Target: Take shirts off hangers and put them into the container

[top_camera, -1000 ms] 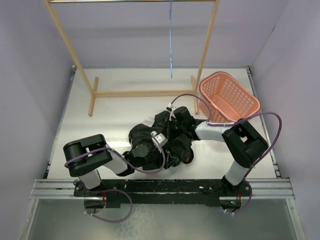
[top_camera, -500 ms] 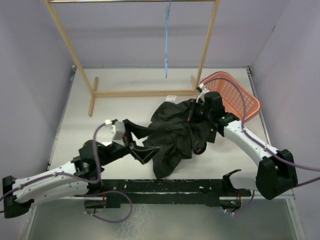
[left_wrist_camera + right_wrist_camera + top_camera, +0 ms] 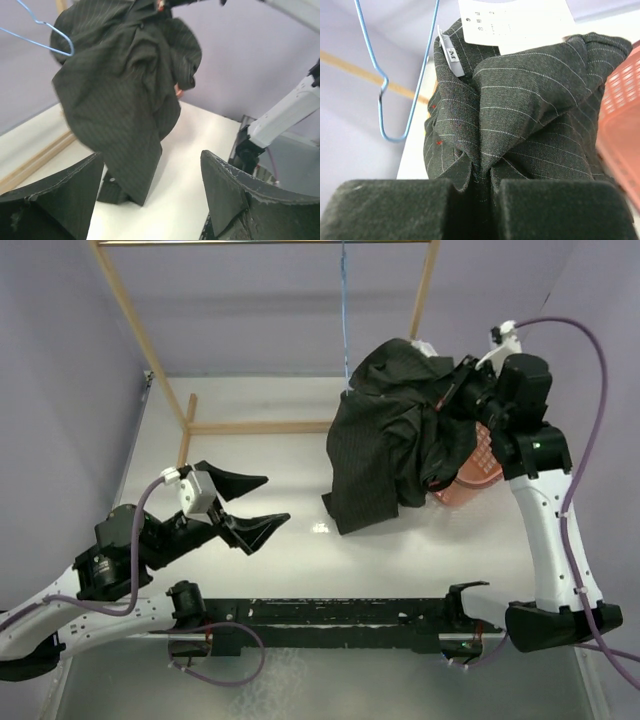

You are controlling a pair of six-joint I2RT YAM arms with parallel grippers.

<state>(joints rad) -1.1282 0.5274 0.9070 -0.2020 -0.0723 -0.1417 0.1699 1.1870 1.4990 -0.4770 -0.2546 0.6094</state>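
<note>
Dangling bunched, dark pinstriped shirt (image 3: 385, 440)

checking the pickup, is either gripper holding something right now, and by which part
The right gripper is shut on the shirt, pinching a bunched fold of fabric near the neck label. The left gripper is open and holds nothing.

Tally of things on and above the bench (image 3: 240, 405)
One dark pinstriped shirt (image 3: 385, 440), one blue wire hanger (image 3: 345, 310), one pink basket (image 3: 484, 458), one wooden rack (image 3: 150, 350), one left pincer (image 3: 277, 498), one right pincer (image 3: 476, 192).
</note>
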